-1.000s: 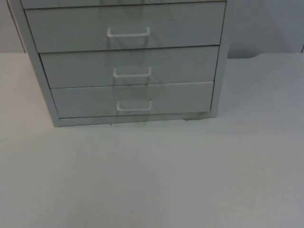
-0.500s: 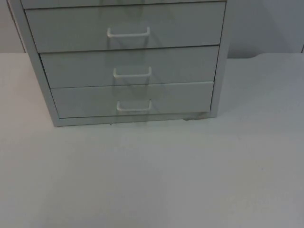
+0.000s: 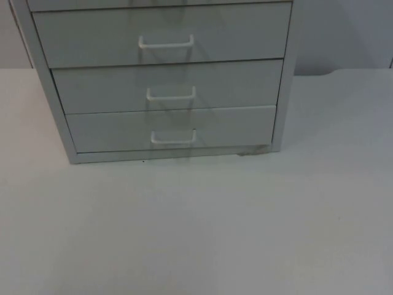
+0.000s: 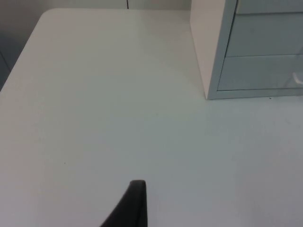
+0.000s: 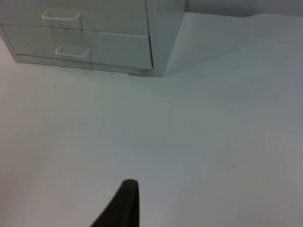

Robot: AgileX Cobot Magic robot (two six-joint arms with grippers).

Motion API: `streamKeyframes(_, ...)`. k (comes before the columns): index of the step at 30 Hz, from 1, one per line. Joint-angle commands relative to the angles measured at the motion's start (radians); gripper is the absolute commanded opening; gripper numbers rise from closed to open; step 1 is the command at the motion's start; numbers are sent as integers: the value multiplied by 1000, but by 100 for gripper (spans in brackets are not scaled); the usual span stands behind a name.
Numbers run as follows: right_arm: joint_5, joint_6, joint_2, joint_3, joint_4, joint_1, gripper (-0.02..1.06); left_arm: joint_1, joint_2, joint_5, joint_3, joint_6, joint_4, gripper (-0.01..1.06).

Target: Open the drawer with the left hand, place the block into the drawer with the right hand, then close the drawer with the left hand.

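1. Drawers of the grey cabinet are all standing shut on the white table, flush with the frame; three fronts are showing, each with a white handle.
2. Bottom drawer is sitting just above the table, its handle centred on the front; the middle handle and upper handle are lining up above it. Which drawer I am meant to open I cannot tell.
3. My left gripper is hanging over bare table, off the cabinet's side wall and well apart from any handle. Only one black fingertip is showing, so I cannot tell how wide it is set.
4. My right gripper is waiting over the table in front of the cabinet's far corner; its spread I likewise cannot tell. The block I cannot place from these views.
5. Step in hand, as I am judging it: the task is just starting, and the left arm needs to reach a handle.
6. To do it well, I am aiming to come in square to the front, close on the middle of the bar, and pull straight outward so the drawer is not racking and the cabinet is not sliding along the table.
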State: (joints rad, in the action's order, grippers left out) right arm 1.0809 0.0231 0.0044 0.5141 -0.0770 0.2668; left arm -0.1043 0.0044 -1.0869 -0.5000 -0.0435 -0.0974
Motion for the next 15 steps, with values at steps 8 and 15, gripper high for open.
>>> streamKeyframes(8, -2, 0, -4, -1, 6, 0, 105, -3, -4, 13, 5, 7, 4, 105)
streamKeyframes(15, -4, 0, -4, -1, -3, -7, 105, -3, -4, 13, 5, 7, 4, 105)
